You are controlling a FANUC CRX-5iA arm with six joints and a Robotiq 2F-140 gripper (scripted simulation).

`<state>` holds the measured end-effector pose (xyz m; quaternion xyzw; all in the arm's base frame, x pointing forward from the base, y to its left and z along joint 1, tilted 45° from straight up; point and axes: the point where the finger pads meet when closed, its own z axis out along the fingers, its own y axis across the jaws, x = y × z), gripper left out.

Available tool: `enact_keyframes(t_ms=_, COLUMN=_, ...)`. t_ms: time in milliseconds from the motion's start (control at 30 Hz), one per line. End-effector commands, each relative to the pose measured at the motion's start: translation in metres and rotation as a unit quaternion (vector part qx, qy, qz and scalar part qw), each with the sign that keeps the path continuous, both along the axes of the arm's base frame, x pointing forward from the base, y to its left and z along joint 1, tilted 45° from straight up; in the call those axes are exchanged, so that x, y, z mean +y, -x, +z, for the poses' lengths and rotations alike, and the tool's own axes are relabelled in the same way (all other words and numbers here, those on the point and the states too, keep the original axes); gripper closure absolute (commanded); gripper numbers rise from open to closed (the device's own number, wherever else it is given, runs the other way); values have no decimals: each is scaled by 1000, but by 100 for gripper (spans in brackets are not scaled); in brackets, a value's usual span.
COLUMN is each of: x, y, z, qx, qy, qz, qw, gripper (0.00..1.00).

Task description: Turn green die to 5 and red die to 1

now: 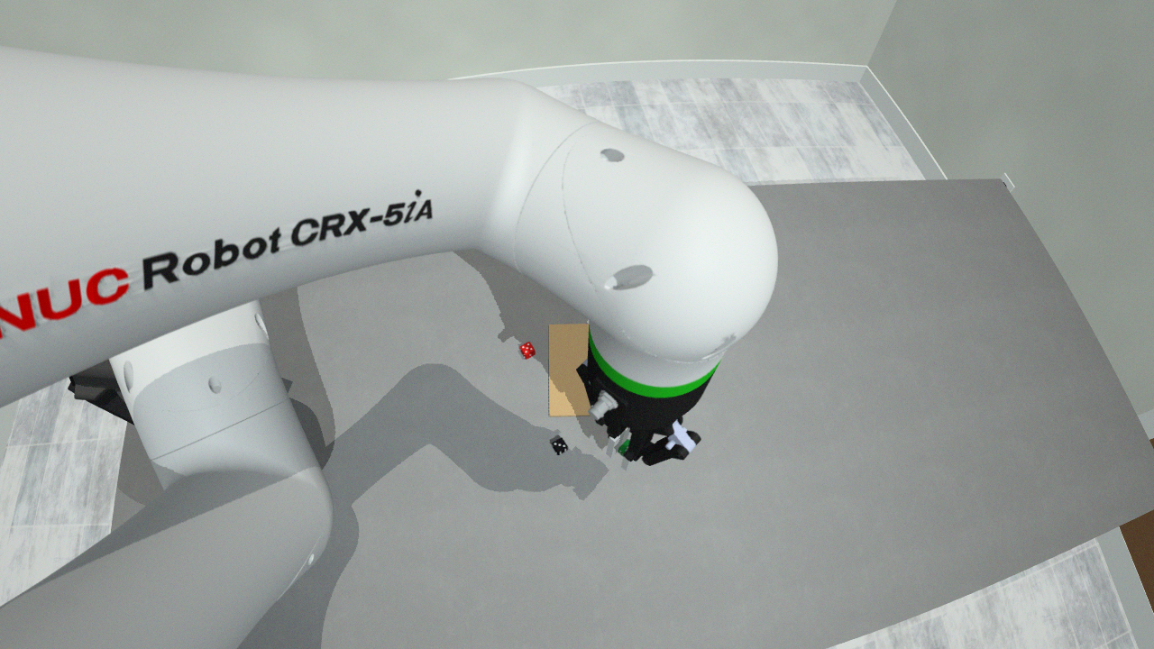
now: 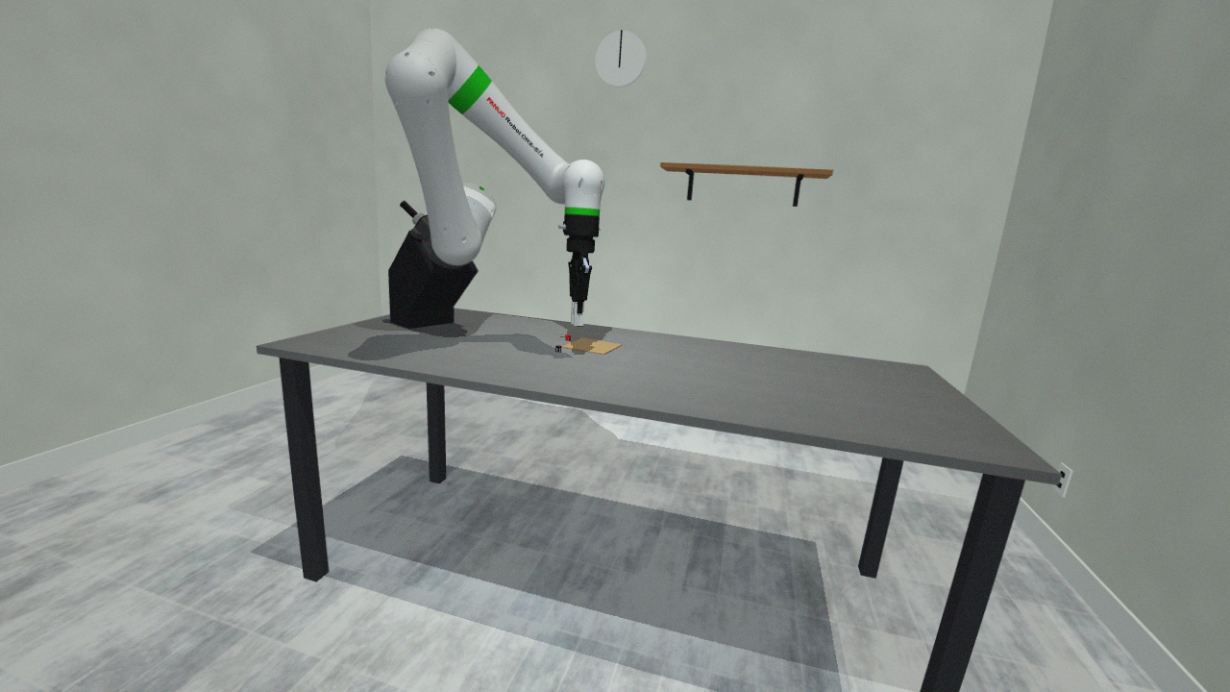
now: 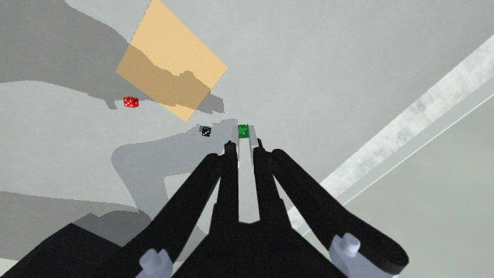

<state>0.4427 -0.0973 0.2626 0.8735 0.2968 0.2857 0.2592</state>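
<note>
The claw (image 3: 244,144) grips the green die (image 3: 243,131) above the table, with the mat (image 3: 171,62) ahead-left; roll the wrist until 5 faces up, then lower squarely onto the mat

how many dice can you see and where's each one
3. The green die is pinched in the gripper, above the table. The red die and black die lie on the table, both off the tan mat. None seems hidden.

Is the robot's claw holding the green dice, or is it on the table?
Holding it. The gripper is shut on the green die, pinched between its fingertips, up above the grey table.
</note>
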Motion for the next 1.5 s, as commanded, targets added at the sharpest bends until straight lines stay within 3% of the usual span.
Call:
enact_keyframes(t_ms=0, x=-1, y=0, z=0, qx=29, qy=49, qz=65, qw=996, gripper=93)
enact_keyframes(t_ms=433, x=-3, y=0, z=-1, qx=79, qy=169, qz=195, qw=963, gripper=93)
enact_keyframes(t_ms=767, x=-4, y=0, z=-1, qx=97, qy=212, qz=242, qw=942, gripper=93)
enact_keyframes(t_ms=1067, x=-3, y=0, z=-2, qx=105, qy=219, qz=235, qw=941, gripper=93)
enact_keyframes(t_ms=1467, x=3, y=-6, z=-2, qx=168, qy=320, qz=110, qw=926, gripper=93)
